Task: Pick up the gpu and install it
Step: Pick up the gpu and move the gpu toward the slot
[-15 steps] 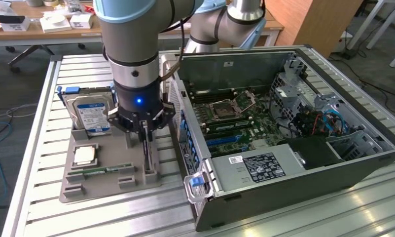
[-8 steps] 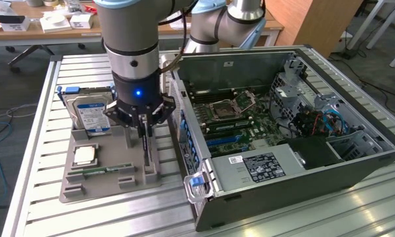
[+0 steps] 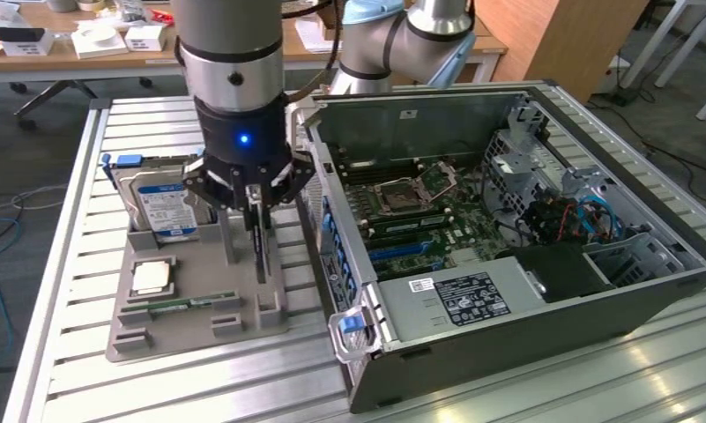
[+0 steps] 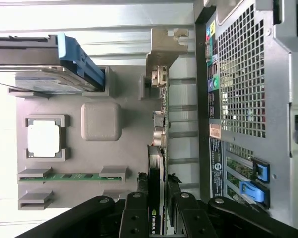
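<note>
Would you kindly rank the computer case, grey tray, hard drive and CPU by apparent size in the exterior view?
Largest to smallest: computer case, grey tray, hard drive, CPU.

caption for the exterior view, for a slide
Gripper closed on the gpu, upright above its grey holder beside the open computer case.
</note>
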Controlling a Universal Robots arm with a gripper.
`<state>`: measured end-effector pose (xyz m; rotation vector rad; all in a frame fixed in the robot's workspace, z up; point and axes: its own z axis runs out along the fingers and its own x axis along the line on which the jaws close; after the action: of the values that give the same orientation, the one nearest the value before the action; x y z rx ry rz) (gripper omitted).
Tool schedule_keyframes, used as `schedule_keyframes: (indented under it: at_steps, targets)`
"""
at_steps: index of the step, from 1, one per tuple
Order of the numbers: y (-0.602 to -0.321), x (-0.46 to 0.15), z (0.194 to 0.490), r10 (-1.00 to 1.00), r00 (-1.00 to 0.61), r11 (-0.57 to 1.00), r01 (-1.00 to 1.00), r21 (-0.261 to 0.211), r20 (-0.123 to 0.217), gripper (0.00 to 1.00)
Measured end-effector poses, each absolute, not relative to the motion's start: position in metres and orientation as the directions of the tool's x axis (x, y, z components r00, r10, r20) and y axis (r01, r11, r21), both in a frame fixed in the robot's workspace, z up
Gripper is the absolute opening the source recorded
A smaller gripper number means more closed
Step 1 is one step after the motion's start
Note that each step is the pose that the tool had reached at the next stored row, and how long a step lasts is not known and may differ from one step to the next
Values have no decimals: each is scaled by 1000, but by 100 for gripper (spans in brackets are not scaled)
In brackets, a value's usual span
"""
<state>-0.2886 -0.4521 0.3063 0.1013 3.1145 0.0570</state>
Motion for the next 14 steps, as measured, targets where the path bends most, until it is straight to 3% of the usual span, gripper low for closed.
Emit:
schedule_keyframes:
  at_steps: [14]
  targets:
    - [-451, -289, 367, 65, -998, 997, 65, 37, -24, 25]
